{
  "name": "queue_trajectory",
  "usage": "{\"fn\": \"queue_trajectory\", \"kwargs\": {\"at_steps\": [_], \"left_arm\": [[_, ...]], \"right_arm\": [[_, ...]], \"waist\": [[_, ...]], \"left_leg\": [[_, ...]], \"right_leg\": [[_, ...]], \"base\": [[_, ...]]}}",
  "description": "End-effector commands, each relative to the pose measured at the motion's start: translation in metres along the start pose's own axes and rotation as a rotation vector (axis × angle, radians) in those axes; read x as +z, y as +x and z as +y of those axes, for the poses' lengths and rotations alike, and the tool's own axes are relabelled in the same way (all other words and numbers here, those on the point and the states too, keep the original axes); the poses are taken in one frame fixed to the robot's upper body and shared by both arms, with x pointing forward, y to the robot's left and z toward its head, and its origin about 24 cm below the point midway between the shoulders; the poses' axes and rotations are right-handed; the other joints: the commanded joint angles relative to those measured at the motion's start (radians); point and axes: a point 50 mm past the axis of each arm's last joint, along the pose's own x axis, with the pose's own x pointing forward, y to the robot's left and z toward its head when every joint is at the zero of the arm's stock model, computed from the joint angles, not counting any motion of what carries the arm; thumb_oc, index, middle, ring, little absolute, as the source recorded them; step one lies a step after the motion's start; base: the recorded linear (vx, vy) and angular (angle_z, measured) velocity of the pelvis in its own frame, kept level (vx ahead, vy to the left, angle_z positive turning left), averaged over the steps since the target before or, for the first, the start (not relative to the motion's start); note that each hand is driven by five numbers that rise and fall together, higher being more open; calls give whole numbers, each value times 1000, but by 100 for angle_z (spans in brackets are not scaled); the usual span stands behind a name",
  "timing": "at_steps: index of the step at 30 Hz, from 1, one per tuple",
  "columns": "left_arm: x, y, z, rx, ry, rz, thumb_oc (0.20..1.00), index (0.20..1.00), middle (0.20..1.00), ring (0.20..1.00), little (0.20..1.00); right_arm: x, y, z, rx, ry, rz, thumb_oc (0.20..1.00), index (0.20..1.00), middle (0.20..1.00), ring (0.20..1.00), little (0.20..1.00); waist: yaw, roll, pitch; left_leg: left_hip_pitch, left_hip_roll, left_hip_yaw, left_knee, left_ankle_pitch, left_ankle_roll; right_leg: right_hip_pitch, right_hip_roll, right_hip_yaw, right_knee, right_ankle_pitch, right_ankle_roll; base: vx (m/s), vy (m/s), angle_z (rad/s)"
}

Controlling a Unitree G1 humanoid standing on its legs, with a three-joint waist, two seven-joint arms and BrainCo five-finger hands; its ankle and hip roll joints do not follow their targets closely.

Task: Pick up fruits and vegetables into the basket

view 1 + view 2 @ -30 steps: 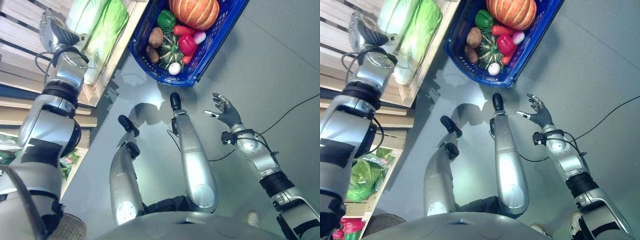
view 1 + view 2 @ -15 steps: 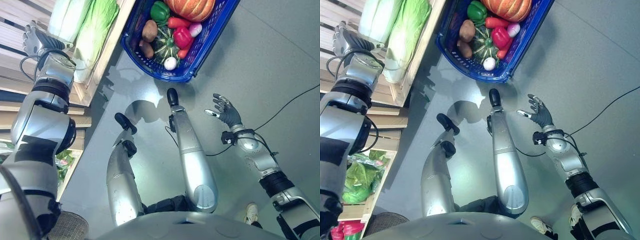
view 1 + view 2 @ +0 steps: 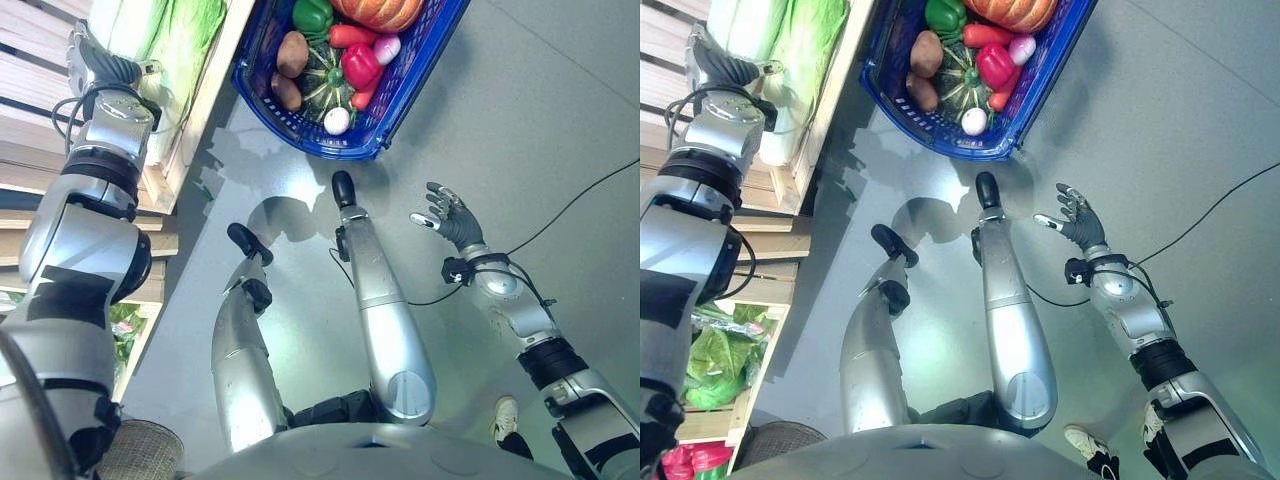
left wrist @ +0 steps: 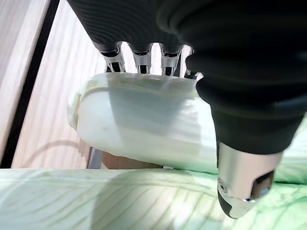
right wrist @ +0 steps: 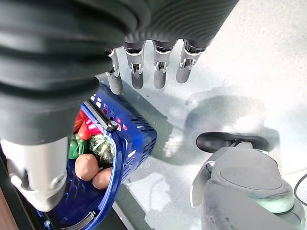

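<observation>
While right hand (image 3: 449,217) idles, left hand (image 3: 92,62) reaches over cabbage (image 4: 144,129).

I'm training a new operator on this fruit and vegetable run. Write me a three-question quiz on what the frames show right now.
1. True or false: the right robot hand holds a vegetable.
2. Which item lies in the blue basket? A) red pepper B) banana C) corn
3. Fill in: the left robot hand reaches over a pale ______ on the wooden shelf.

Key
1. False. It hangs above the grey floor with relaxed fingers and holds nothing.
2. A. The red pepper lies beside the striped green squash.
3. Cabbage. In the left wrist view its fingers pass over the cabbage, their tips hidden behind it, and its thumb is beside it.
</observation>
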Motion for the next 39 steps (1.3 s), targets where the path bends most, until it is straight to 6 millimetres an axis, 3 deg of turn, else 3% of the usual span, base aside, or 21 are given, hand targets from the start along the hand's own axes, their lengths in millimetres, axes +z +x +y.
{"fn": "queue_trajectory", "kwargs": {"at_steps": [1, 8, 17, 18, 20, 21, 22, 23, 39], "left_arm": [[14, 2, 7, 8, -38, -87, 1000, 1000, 1000, 1000, 1000], [3, 3, 8, 27, 8, 2, 1000, 1000, 1000, 1000, 1000], [-25, 1, 3, -15, 41, 173, 1000, 1000, 1000, 1000, 1000], [-28, 1, 5, 13, 66, 193, 922, 922, 922, 922, 922], [-34, 2, 11, 54, 104, 223, 498, 498, 498, 498, 498], [-34, 2, 12, 60, 112, 226, 464, 464, 464, 464, 464], [-36, 2, 13, 66, 123, 229, 366, 366, 366, 366, 366], [-38, 2, 15, 69, 132, 242, 216, 216, 216, 216, 216], [-53, -7, -9, -111, 111, 273, 200, 200, 200, 200, 200]], "right_arm": [[-2, -5, -2, -1, 30, -1, 1000, 1000, 1000, 1000, 1000], [-5, -5, -3, -7, 44, 6, 1000, 1000, 1000, 1000, 1000], [-5, -2, 0, -8, 105, 7, 1000, 1000, 1000, 1000, 1000], [-5, -1, 1, -7, 106, 7, 1000, 1000, 1000, 1000, 1000], [-5, -1, 1, -5, 118, 9, 1000, 1000, 1000, 1000, 1000], [-5, -1, 2, -4, 120, 9, 1000, 1000, 1000, 1000, 1000], [-4, 0, 2, -2, 122, 7, 1000, 1000, 1000, 1000, 1000], [-4, 0, 2, -2, 128, 7, 1000, 1000, 1000, 1000, 1000], [4, 3, 1, -3, 150, -22, 1000, 1000, 1000, 1000, 1000]], "waist": [[-41, -22, -20], [-49, -26, -20], [-50, -35, -20], [-50, -36, -20], [-48, -40, -20], [-48, -41, -20], [-47, -42, -20], [-46, -44, -20], [-49, -45, -20]], "left_leg": [[-44, 3, 11, 188, -168, 10], [-56, 6, 9, 189, -167, 5], [-92, 9, 0, 207, -169, 7], [-95, 10, -1, 209, -169, 7], [-100, 11, -6, 211, -170, 6], [-102, 12, -7, 212, -170, 6], [-106, 13, -9, 214, -170, 4], [-109, 15, -10, 215, -170, 3], [-118, 17, -15, 211, -171, -2]], "right_leg": [[12, 48, 16, -29, 2, 39], [-4, 53, 20, -31, 8, 35], [-32, 64, 25, -32, 19, 34], [-33, 64, 26, -33, 19, 33], [-35, 65, 26, -34, 21, 33], [-36, 65, 25, -35, 21, 33], [-39, 66, 26, -35, 22, 33], [-41, 66, 23, -34, 23, 32], [-57, 74, 22, -28, 22, 26]], "base": [[0, 0, 0], [5, -5, -2], [-1, -14, -2], [-1, -15, -4], [-2, -13, -2], [0, 0, 0], [-4, -30, -6], [-4, -25, -7], [0, -2, -1]]}}
